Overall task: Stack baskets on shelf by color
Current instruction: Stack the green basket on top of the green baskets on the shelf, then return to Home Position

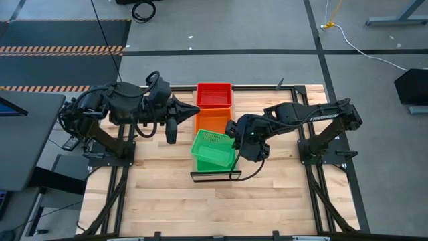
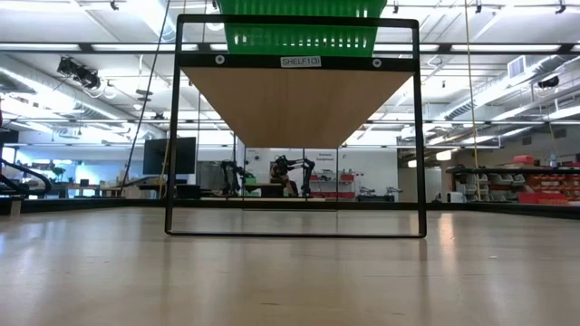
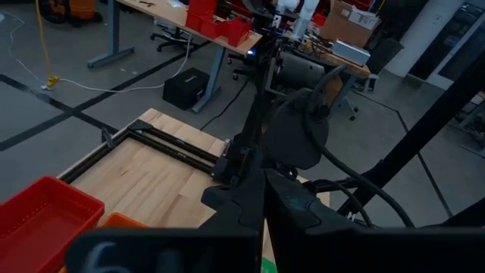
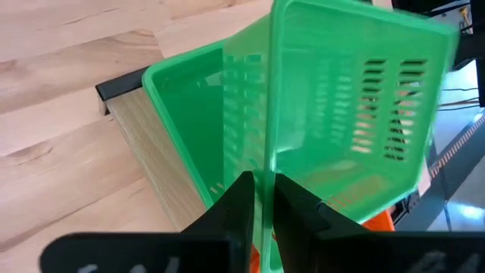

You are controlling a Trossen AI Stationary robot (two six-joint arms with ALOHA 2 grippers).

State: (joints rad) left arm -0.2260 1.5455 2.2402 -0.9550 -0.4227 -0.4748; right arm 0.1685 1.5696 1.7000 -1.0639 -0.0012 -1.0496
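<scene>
The slatted wooden tabletop (image 1: 267, 201) runs pale and bare in front of the shelf (image 2: 294, 100), which in the low view stands raised on a thin black frame (image 2: 294, 127) with a small white label on its front edge. Beyond the shelf in that view lies a large workshop hall with ceiling lights, desks and other robot arms far off; from above, grey floor with a white cable (image 1: 361, 40) surrounds the table.

On the shelf, three colours stand in a row. Nearest its labelled front end is a green basket (image 1: 212, 148), tilted and lifted on one side above another green basket (image 4: 197, 114) that sits on the board. Behind it along the shelf comes an orange basket (image 1: 212, 122), then a red basket (image 1: 214, 94) at the far end.

The right gripper (image 4: 261, 199), on the right side of the shelf, has its fingers nearly together, pinching the thin side wall of the tilted green basket; the rim passes between the two dark fingers (image 4: 231, 205).

The left gripper (image 1: 171, 130) hangs left of the shelf, level with the orange basket and apart from it, its jaws closed on nothing. Its wrist view looks across the shelf at the right arm (image 3: 295, 136).
</scene>
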